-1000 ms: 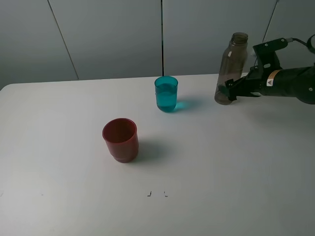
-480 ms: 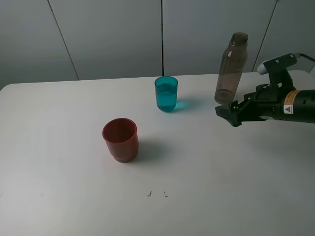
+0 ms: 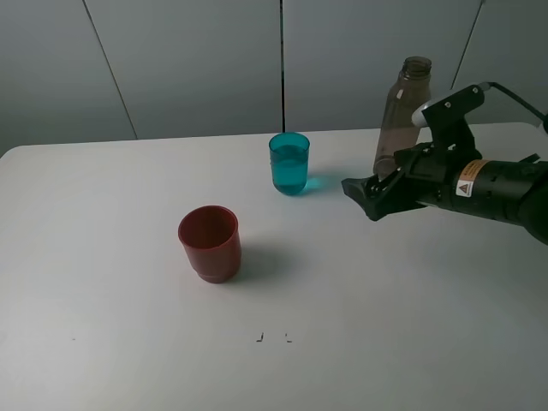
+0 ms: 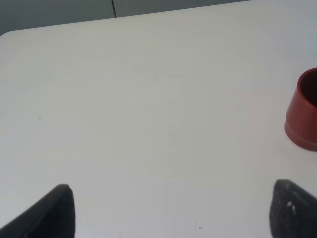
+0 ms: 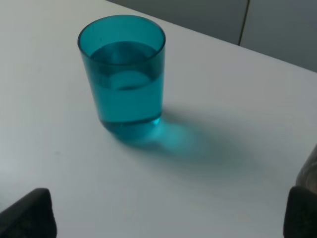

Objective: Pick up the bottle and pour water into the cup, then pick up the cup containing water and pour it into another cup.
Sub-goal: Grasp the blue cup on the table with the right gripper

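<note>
White tabletop [image 3: 103, 360] filled the scene, with grey wall panels [image 3: 188, 68] behind its far edge. Furthest left, the left gripper [image 4: 173, 215] showed only in its own wrist camera. Its two dark fingertips [image 4: 59, 210] were spread wide with bare table between them, pinching nothing.

Left of centre and toward the near side stood the red cup [image 3: 210, 242], upright with its mouth up. Its inside looked dark, and I could not tell whether it held anything. In the left wrist view it sat at the picture's edge, well apart from both fingertips. Two tiny dark marks [image 3: 259, 337] lay on the table nearer than this cup and a little to its right.

Farther back and to the right, near the middle of the table, the teal cup [image 3: 289, 163] stood upright, well apart from the red one. Water filled most of it, and a teal glow fell on the table at its right side.

Right of that cup came the right gripper [image 3: 364, 195], reaching in from the right on a black arm and pointing left toward the teal cup. It was near the cup but not touching, with its fingers spread wide and empty.

Behind that arm, at the far right, the bottle [image 3: 404, 107] stood upright and capless. The arm hid its base, so I could not tell whether the two touched.
</note>
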`<state>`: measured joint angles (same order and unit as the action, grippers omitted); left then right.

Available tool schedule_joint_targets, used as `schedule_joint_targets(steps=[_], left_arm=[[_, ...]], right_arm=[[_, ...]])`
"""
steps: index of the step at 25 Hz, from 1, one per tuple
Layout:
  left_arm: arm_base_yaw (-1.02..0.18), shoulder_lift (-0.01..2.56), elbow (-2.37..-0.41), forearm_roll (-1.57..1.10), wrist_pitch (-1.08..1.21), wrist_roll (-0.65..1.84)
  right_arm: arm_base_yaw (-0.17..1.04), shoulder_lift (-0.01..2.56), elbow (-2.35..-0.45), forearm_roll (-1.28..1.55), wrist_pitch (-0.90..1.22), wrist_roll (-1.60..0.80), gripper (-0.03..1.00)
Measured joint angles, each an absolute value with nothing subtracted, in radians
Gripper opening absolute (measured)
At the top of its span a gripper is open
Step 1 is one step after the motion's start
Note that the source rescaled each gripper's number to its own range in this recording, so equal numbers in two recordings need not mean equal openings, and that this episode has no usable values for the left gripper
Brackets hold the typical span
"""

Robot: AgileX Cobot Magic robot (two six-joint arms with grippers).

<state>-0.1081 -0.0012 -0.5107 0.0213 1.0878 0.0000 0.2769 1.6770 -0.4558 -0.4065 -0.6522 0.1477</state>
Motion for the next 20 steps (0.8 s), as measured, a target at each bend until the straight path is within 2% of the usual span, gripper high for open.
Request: schedule_joint_targets(steps=[4,10,20], left_arm=[[-0.108,-0.001,-0.511,0.021,1.088,0.007],[-0.108,-0.001,-0.511,0.021,1.088,0.007],[-0.108,-0.001,-0.511,0.021,1.088,0.007]], right_arm=[[0.348,1.702,-0.474,-0.284,-0.657,0.051,1.00],[0.419,1.790,-0.574,-0.227,-0.658,0.032,1.00],[0.466,1.988,-0.735,-0.195,-0.661,0.032,1.00]])
